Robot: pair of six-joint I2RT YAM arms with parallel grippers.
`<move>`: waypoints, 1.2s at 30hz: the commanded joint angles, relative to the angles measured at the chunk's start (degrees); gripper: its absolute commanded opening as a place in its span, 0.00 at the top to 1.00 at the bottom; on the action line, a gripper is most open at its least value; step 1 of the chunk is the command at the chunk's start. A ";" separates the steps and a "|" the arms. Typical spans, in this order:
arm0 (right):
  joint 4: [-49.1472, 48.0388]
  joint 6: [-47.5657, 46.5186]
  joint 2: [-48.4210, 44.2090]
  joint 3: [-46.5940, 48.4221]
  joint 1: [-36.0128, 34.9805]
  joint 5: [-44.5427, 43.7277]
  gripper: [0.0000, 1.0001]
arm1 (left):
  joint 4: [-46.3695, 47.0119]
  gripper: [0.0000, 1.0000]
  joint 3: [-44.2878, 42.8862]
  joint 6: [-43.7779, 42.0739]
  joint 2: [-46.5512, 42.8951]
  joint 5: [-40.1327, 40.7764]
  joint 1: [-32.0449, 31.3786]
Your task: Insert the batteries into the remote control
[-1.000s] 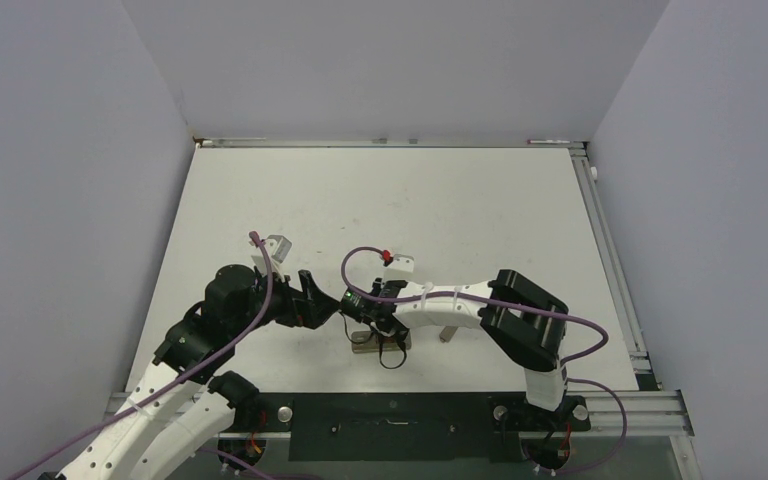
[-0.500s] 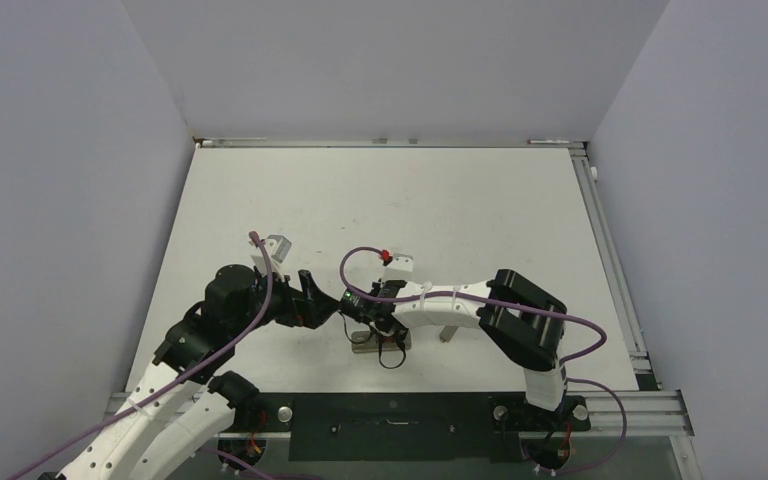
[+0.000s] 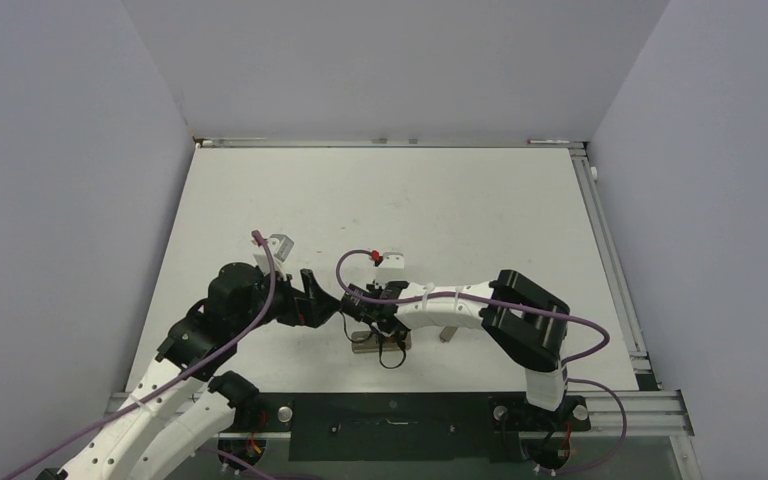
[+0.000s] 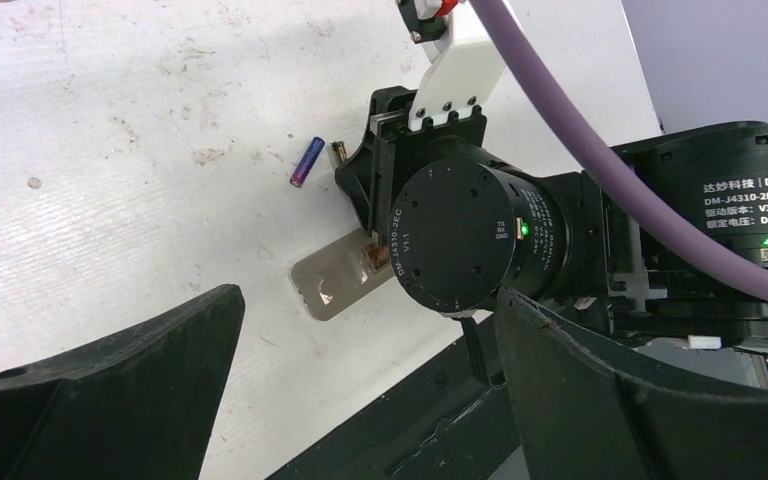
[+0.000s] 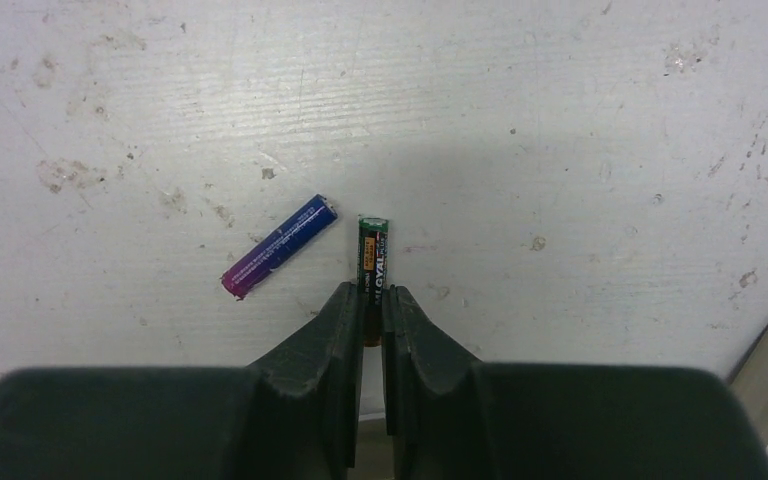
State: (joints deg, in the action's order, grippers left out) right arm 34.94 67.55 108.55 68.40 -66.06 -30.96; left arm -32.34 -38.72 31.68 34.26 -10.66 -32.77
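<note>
My right gripper (image 5: 372, 295) is shut on the near end of the dark brownish-gold battery (image 5: 372, 250), which points away from the fingers, low at the white table. The purple-blue battery (image 5: 278, 246) lies loose just left of it. Both batteries show in the left wrist view, purple-blue (image 4: 307, 161) and brownish-gold (image 4: 338, 152), beside the right wrist. The remote control (image 4: 332, 288) lies back up, greyish-beige, partly under the right wrist; it also shows in the top view (image 3: 364, 341). My left gripper (image 4: 368, 312) is open and empty, just left of the remote (image 3: 318, 300).
A small beige piece (image 3: 447, 334) lies on the table right of the remote, by the right forearm. The black front rail (image 3: 390, 425) runs close along the near edge. The right arm's purple cable (image 3: 345, 262) loops above the work spot.
The right wrist and its cable loop have shifted slightly left. The left gripper has stayed in place. The remote has not moved.
</note>
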 commanded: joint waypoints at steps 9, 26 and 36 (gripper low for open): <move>-2.12 -13.48 -8.34 -2.05 0.73 3.69 0.92 | 2.12 0.07 -0.37 -0.15 1.37 2.22 0.96; -8.29 -33.26 -22.55 -9.21 3.44 12.75 0.92 | 1.19 0.07 -0.74 0.29 1.57 3.98 0.96; -7.33 -49.22 -27.51 -9.09 4.19 23.53 0.92 | 0.80 0.07 -0.91 0.79 3.37 4.57 0.98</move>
State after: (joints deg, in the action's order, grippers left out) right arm 28.34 26.96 84.33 58.98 -62.19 -12.43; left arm -31.64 -38.72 32.34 37.06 -7.05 -32.14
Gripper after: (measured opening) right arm 0.105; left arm 0.932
